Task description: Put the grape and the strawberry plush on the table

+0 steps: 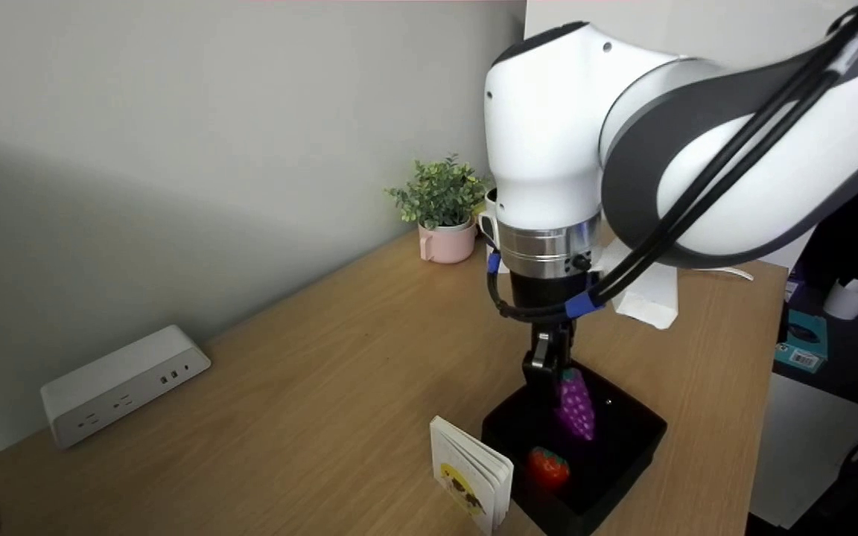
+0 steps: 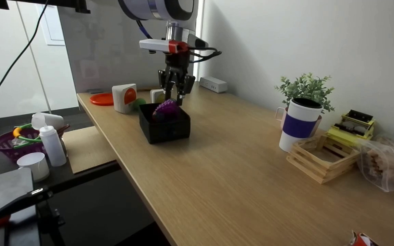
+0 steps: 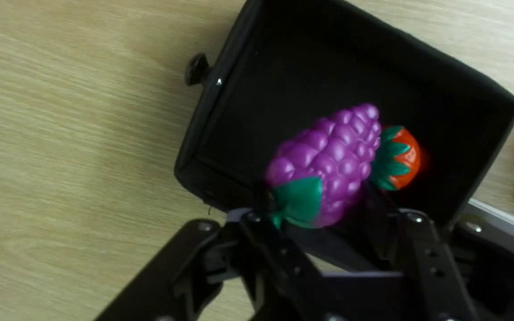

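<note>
Gripper [image 2: 173, 98] clasps glossy, bumpy purple grape [image 3: 328, 160] by its leafy end, long axis diagonal in wrist view, tapered tip upper right, over black square tray [image 3: 283, 84], floor contact unclear, with rounded red strawberry plush [image 3: 406, 158] inside, on wood-grained table [image 3: 83, 133].

In both exterior views we see a green plant [image 1: 438, 190] in a pink mug [image 1: 450, 244] and a white outlet box [image 1: 127, 383]. In an exterior view we notice also a white-and-purple tumbler [image 2: 299, 128]; just beside it we find a wooden crate [image 2: 327, 168], and next to this crate lies a clear bag [image 2: 388, 164]. Well apart from these, we see a flat red dish [image 2: 102, 99], and lower down a white bottle [image 2: 52, 147] near a purple basket [image 2: 9, 152].
</note>
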`<state>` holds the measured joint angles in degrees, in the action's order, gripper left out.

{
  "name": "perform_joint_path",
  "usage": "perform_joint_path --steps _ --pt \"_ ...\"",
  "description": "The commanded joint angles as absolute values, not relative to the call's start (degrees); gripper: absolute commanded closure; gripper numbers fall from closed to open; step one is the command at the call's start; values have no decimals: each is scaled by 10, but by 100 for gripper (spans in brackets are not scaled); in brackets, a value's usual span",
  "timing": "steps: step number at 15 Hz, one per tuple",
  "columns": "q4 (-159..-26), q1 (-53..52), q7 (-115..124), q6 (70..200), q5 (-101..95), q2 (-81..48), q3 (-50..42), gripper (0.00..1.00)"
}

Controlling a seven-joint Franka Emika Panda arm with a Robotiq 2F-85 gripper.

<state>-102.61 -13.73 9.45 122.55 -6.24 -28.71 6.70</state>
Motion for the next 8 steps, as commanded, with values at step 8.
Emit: perform_joint_path --steps 8 --pt "-1055 -131 123 1195 -82 -222 51 73"
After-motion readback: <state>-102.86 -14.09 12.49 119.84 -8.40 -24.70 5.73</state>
